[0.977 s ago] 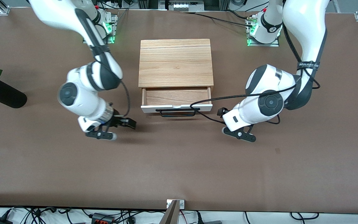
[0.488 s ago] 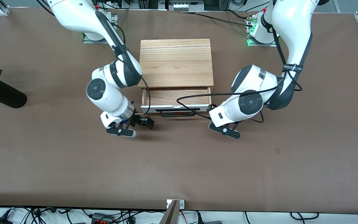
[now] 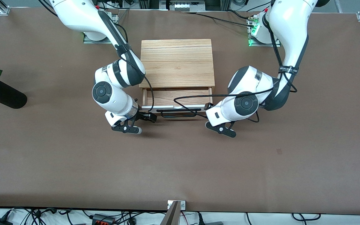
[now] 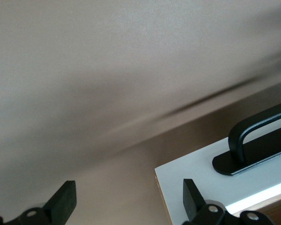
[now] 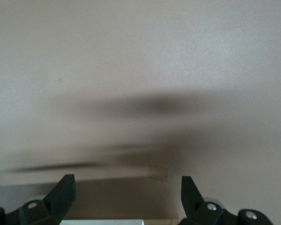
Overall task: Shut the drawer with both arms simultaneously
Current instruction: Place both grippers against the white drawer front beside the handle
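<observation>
The drawer [image 3: 177, 97] stands pulled out of the light-wood box [image 3: 177, 62], its white front panel [image 3: 177, 108] and black wire handle [image 3: 178, 113] facing the front camera. My right gripper [image 3: 148, 118] is open, low at the panel's end toward the right arm; the right wrist view shows its spread fingers [image 5: 63, 192] with only a strip of the panel [image 5: 103, 221] between them. My left gripper [image 3: 207, 107] is open at the panel's other end; in the left wrist view one finger [image 4: 192, 201] overlaps the panel's corner [image 4: 196, 176], beside the handle [image 4: 257, 136].
The left arm's black cable [image 3: 192, 96] loops over the open drawer. A black vase with a rose [image 3: 2, 93] lies at the right arm's end of the table. The brown table [image 3: 180, 162] stretches wide toward the front camera.
Both arms have swung inward toward the drawer. Each gripper went from a little out to the side to an end of the white front panel. The drawer has not moved.
</observation>
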`<state>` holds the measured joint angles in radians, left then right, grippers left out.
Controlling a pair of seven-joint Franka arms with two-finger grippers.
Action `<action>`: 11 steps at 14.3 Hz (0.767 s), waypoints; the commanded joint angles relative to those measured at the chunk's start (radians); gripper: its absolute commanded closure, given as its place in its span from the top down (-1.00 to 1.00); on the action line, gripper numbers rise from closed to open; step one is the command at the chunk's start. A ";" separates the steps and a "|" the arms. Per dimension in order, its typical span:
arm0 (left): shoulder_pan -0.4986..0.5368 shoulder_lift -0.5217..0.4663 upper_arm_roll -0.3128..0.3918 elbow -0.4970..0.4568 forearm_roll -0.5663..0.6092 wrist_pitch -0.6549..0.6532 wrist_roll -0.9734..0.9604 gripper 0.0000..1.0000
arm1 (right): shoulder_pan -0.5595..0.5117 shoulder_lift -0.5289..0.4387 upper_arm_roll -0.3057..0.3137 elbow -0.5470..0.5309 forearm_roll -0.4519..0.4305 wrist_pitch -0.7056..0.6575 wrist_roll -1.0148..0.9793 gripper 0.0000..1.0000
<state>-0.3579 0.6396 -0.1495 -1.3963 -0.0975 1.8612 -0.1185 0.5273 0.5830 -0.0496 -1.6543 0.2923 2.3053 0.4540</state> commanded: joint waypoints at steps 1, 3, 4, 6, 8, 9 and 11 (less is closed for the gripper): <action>-0.013 0.008 0.004 0.019 -0.015 -0.019 0.006 1.00 | 0.008 -0.006 -0.007 0.001 0.002 -0.015 -0.002 1.00; -0.019 0.009 0.005 0.019 -0.021 -0.031 0.010 1.00 | 0.008 -0.008 -0.006 0.001 0.002 -0.023 -0.002 1.00; -0.021 0.009 0.004 0.019 -0.021 -0.034 0.010 1.00 | 0.011 -0.008 -0.007 0.001 0.001 -0.033 -0.002 1.00; -0.021 0.008 0.004 0.019 -0.021 -0.048 0.010 1.00 | 0.010 -0.008 -0.006 0.001 -0.002 -0.053 -0.002 1.00; -0.021 0.008 0.004 0.017 -0.025 -0.057 0.011 1.00 | 0.010 -0.009 -0.006 0.001 -0.002 -0.081 -0.002 1.00; -0.021 0.008 0.004 0.019 -0.028 -0.063 0.011 1.00 | 0.010 -0.009 -0.006 0.002 -0.002 -0.105 -0.002 1.00; -0.021 0.008 0.004 0.017 -0.036 -0.068 0.011 1.00 | 0.013 -0.011 -0.006 0.004 -0.002 -0.144 -0.005 1.00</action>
<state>-0.3691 0.6407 -0.1495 -1.3957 -0.1049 1.8419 -0.1185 0.5291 0.5829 -0.0495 -1.6543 0.2919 2.2056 0.4532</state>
